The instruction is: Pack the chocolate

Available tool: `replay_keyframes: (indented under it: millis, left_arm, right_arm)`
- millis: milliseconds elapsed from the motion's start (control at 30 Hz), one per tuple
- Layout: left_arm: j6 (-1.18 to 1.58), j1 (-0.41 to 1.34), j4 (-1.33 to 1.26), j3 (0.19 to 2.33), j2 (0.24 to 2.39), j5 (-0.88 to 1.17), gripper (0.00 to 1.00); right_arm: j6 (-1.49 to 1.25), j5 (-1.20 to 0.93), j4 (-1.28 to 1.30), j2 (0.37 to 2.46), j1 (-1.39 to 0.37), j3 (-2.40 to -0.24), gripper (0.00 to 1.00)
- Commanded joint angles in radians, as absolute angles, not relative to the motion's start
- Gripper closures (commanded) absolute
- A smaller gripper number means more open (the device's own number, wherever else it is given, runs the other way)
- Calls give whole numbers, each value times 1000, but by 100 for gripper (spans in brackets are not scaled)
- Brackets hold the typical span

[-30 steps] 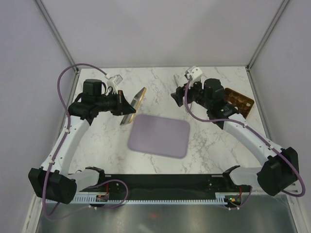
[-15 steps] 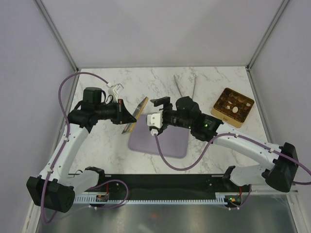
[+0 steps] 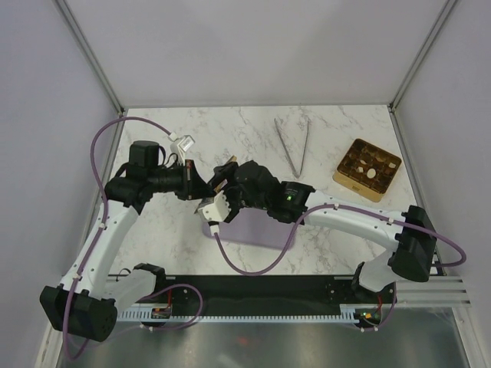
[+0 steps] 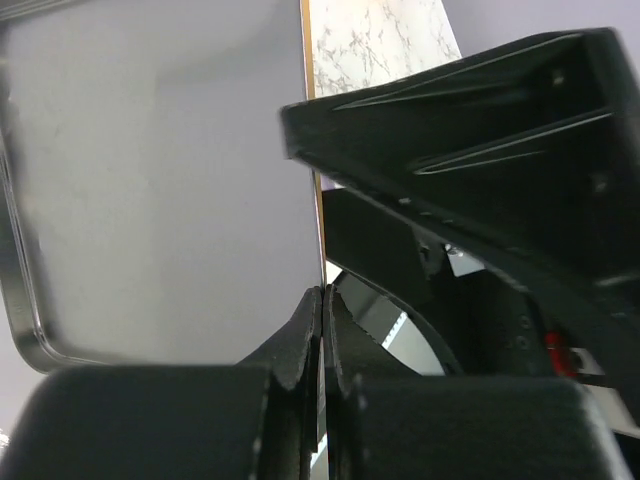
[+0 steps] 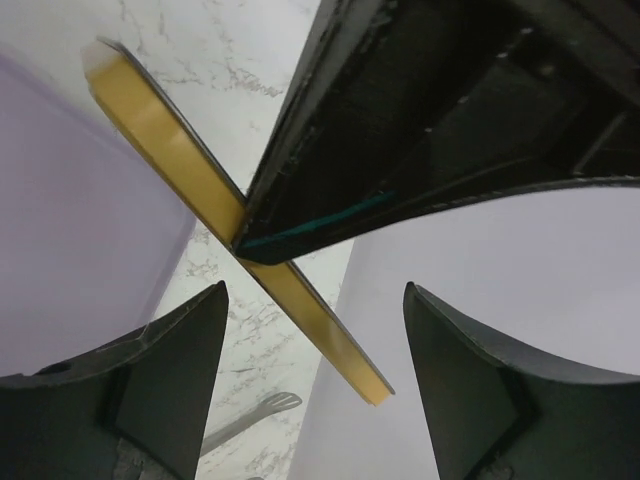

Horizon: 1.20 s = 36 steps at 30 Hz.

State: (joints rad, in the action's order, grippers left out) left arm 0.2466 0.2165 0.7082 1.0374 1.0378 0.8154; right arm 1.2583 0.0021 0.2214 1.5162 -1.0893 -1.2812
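A thin gold rectangular lid (image 5: 172, 142) held above the white marble bench (image 3: 230, 130)
Left jaws clamped on its edge; right jaws apart, one either side of it

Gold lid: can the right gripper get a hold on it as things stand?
Likely yes. The gold lid runs edge-on between the open fingers of the right gripper. The left gripper pinches it at only one spot, so a bare stretch looks free to clamp.

Swinging the right claw (image 5: 312, 290) leftward from beside the gold box (image 3: 367, 169), across the lilac tray (image 3: 257, 230), and bringing its spread fingers up to the gold lid (image 5: 180, 160) pinched in the left claw (image 4: 322, 295).
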Motion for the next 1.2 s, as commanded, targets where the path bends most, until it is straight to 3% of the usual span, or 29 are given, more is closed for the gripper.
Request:
replay_keyframes:
  millis: [0,133,233,533,567,800,900,933,1000,1033,1067,1167]
  left_arm:
    - [249,219,692,1028,1012,873,98]
    - [253,218,690,1032,1014,868,98]
    - [258,218,692,1046,1017,862,98]
    - [314,218,692,1173,1077,718,96]
    - [324,219,692,1205,1098,700,93]
    - [370,215,701,1443,1195,549,73]
    - [393,212,704,1548,1224,439,54]
    - [396,203,709,1574,1233,404,40]
    - [413,186,716,1640,1246,376,29]
    - [420,164,719,1658,1256,361,18]
    - [434,155,719,1684,1258,359,1]
    - [440,124,724,1712,1270,367,0]
  right_arm:
    - [1341,55,279,1557,-1095,-1341,22]
    - [1361,60,282,1588,-1095,-1347,31]
    - [1364,67,281,1608,-1097,-1344,58]
    - [1290,9,230,1601,-1097,-1290,96]
    - [1264,3,229,1598,-1097,-1281,100]
    - [973,-87,227,1549,-1115,-1273,100]
    - [806,-121,201,1523,-1114,-1250,100]
    - [761,-117,168,1514,-1115,-1237,100]
    - [692,-104,134,1485,-1112,-1183,100]
    - [639,-106,108,1474,-1114,-1143,100]
    - [617,-106,92,1453,-1112,-1122,100]
    - [507,-86,49,1424,-1101,-1074,100]
